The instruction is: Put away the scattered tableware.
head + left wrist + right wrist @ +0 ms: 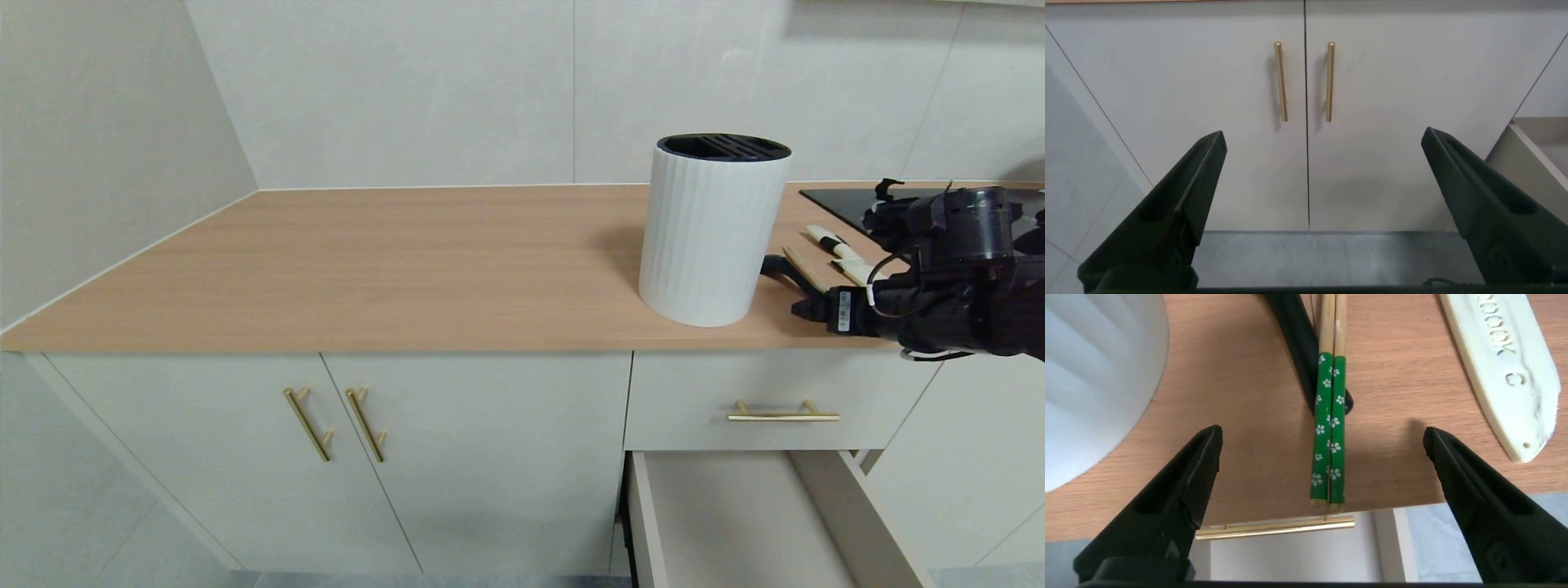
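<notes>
**Head view.** A wooden countertop (408,261) runs along a tiled wall. A white ribbed utensil holder (712,233) with a black slotted top stands upright near the front edge. Just beside it, toward the black cooktop (841,200), lie the scattered pieces: a pair of chopsticks (804,269), a black utensil handle (780,268) and two white-handled utensils (829,242). Below the counter a closed drawer carries a brass handle (782,415), and beneath it an open drawer (735,523) stands pulled out.

**Right wrist view.** This closer view adds detail on the chopsticks: their ends are green with white flowers and lie side by side, touching, at the counter's front edge and partly over the black handle. The right gripper (1327,514) hangs above them with its fingers spread wide, touching nothing. One white utensil (1503,376) lies to one side of the chopsticks, the holder's wall to the other.

**Left wrist view.** The left gripper (1323,212) sits low, its fingers spread wide and empty, facing two cabinet doors (1208,122) with paired brass handles (1280,82). The corner of the open drawer shows at the frame's edge.
</notes>
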### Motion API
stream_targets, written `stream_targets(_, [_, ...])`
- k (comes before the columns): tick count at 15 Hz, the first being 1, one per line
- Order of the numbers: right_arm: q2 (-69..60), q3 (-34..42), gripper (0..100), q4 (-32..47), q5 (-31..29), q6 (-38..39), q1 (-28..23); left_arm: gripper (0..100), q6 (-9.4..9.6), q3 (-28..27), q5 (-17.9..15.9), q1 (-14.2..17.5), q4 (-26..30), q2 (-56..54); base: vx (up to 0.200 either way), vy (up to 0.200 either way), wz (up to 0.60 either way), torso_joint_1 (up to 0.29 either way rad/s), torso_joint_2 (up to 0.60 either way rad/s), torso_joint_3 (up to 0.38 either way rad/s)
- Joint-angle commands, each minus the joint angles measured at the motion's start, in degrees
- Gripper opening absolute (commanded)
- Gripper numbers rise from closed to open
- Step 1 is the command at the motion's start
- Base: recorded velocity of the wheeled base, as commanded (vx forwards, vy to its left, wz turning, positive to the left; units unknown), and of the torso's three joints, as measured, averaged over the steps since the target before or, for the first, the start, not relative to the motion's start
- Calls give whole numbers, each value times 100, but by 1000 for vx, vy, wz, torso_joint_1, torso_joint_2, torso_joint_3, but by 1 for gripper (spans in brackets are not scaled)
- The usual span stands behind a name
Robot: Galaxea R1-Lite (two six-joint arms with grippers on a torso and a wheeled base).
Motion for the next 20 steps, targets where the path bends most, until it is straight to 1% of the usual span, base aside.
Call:
stream_targets(1, [6,-4,0,-3,-5,-1,8,100,0,0,1,1,2,0,0,0,0,0,0,0])
stream_targets(13, [-178,31,0,32,-67,-9,0,100,0,0,1,1,2,0,0,0,0,0,0,0])
stream_targets(16, [-952,330,0,261,-216,-1,35,100,0,0,1,1,2,0,0,0,0,0,0,0])
stream_targets(18, [-1839,664,0,806,-181,-1,70,100,0,0,1,1,2,0,0,0,0,0,0,0])
stream_targets(20, [-2657,954,0,1289,-102,8,342,100,0,0,1,1,2,0,0,0,0,0,0,0])
